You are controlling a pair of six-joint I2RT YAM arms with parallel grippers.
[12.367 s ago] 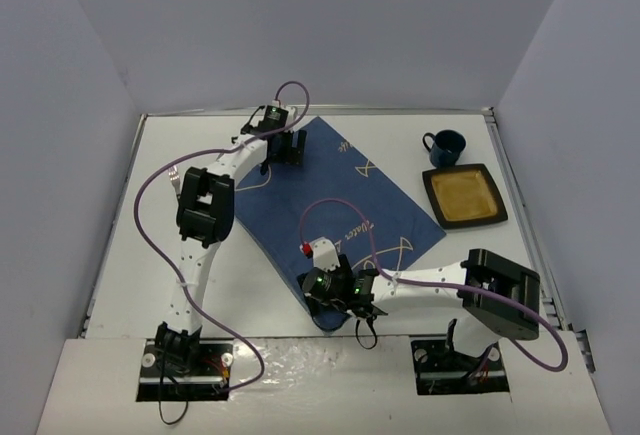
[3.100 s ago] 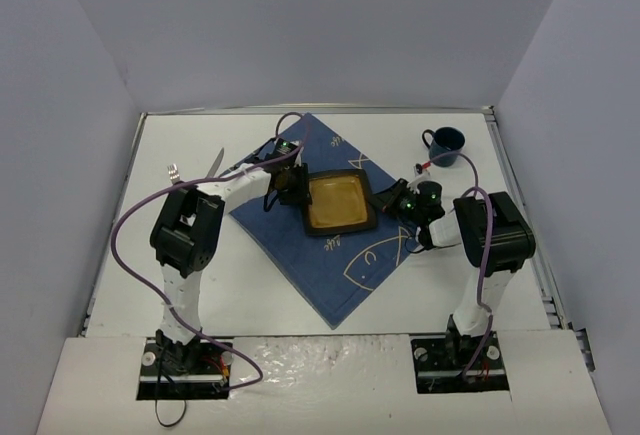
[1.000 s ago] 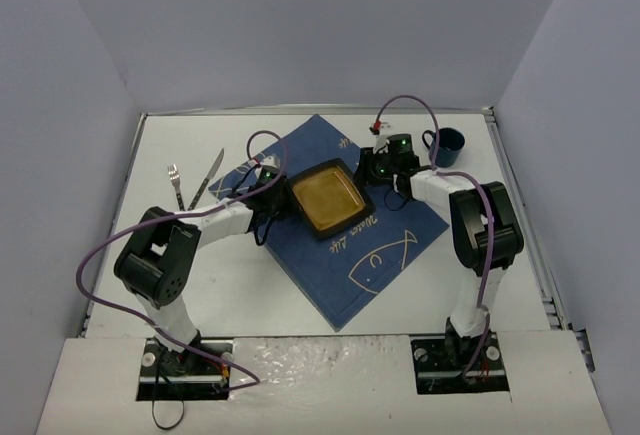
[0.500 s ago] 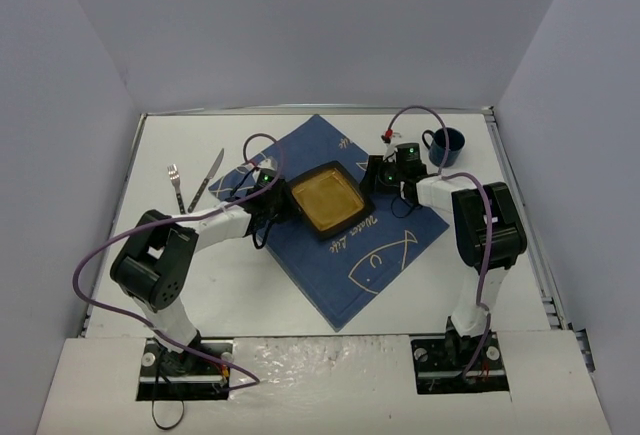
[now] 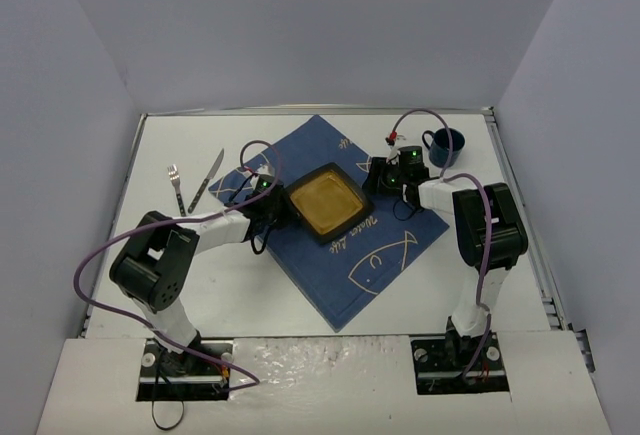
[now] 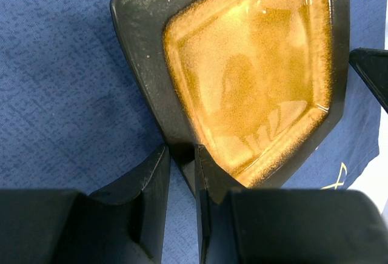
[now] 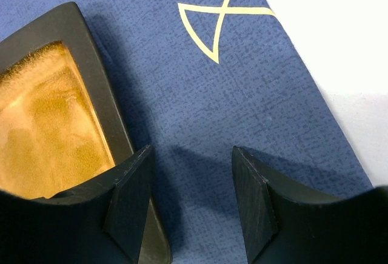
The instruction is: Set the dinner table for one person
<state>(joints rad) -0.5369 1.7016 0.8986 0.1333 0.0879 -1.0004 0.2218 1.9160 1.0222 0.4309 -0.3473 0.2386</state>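
At lower centre we see the left gripper (image 6: 180, 158) clamped on the plate (image 6: 254, 76) rim, the right gripper (image 7: 193, 158) parted over the blue cloth (image 7: 260, 88).

Gold script on blue cloth (image 5: 340, 260): "Water Life", no other txt.

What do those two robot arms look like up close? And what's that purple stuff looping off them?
The left arm and right arm are white tubes with chunky black joint housings. A purple cable loops loosely along each. The left gripper and right gripper each end in two flat, black, wedge-shaped fingers, and a small green light glows at each wrist.
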